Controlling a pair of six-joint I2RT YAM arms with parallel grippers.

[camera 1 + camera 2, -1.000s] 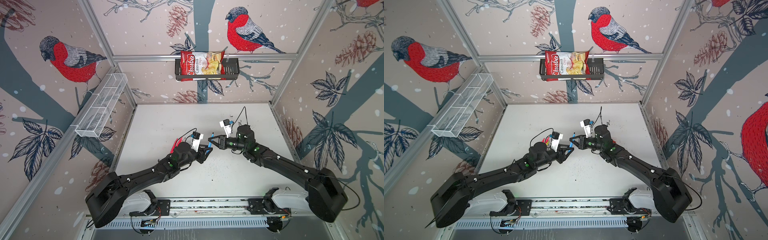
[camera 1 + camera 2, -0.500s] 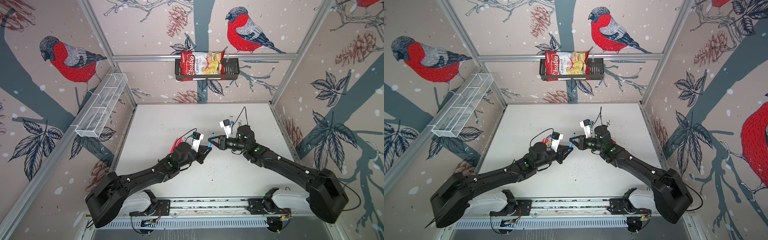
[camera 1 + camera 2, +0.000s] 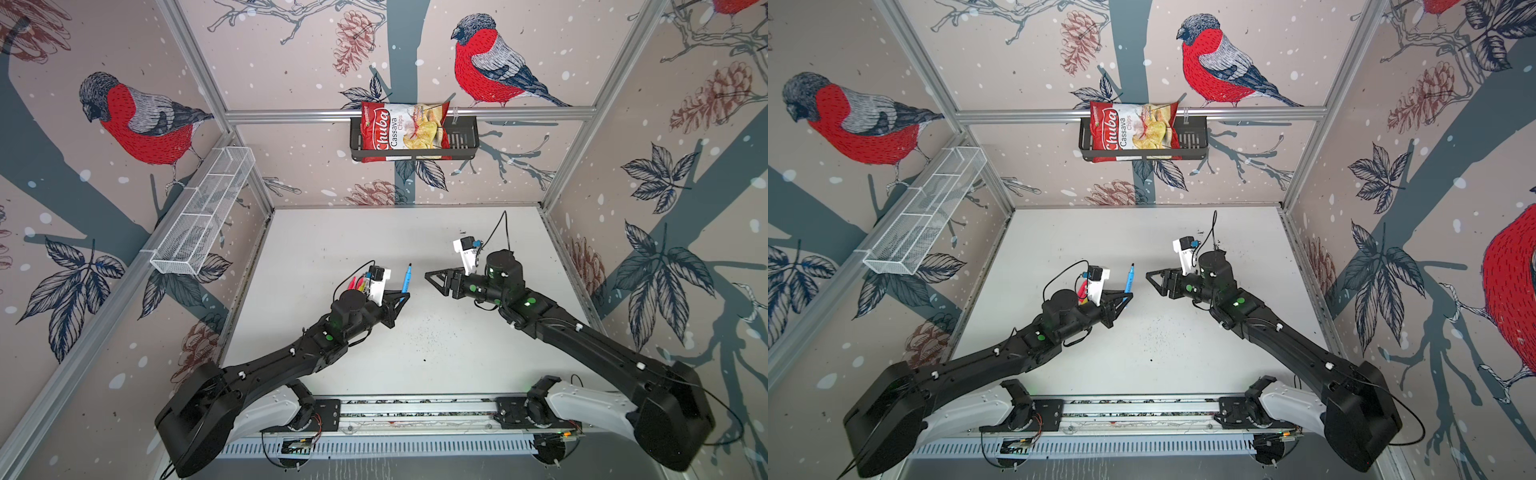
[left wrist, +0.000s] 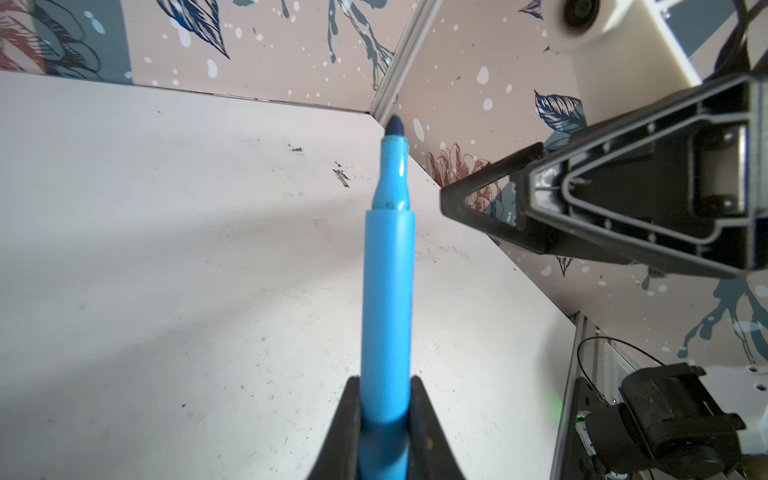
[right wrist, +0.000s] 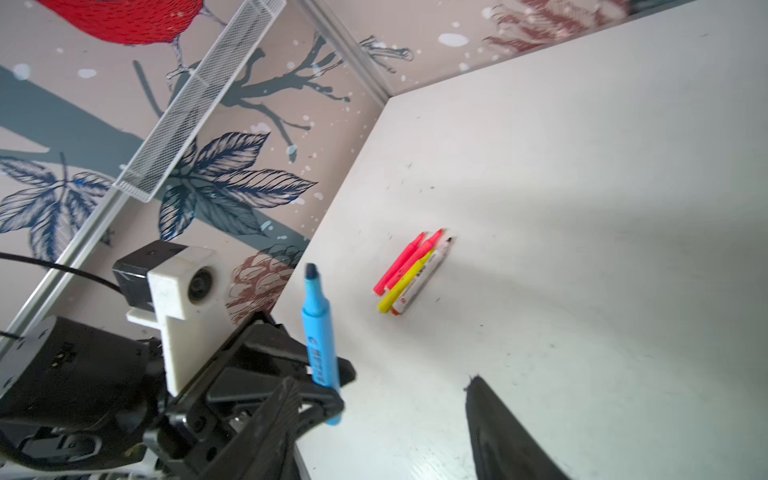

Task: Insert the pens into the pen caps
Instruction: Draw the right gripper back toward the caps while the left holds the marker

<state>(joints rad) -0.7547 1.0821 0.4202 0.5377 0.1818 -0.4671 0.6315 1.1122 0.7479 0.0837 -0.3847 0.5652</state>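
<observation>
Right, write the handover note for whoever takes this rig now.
Left end effector: shut on the blue pen, bare tip pointing up.
Right end effector: open, empty, facing that pen across a gap.
Other four pens (two pink, one yellow, one white) lie bunched on the table, apparently uncapped.
Caps: none in view.
Done: no pen capped.
Left: find the caps and cap all five.

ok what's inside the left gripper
The blue pen, clamped near its back end by the left gripper, its uncapped dark tip free. The fingers cover the barrel's sides where they pinch it.
</observation>
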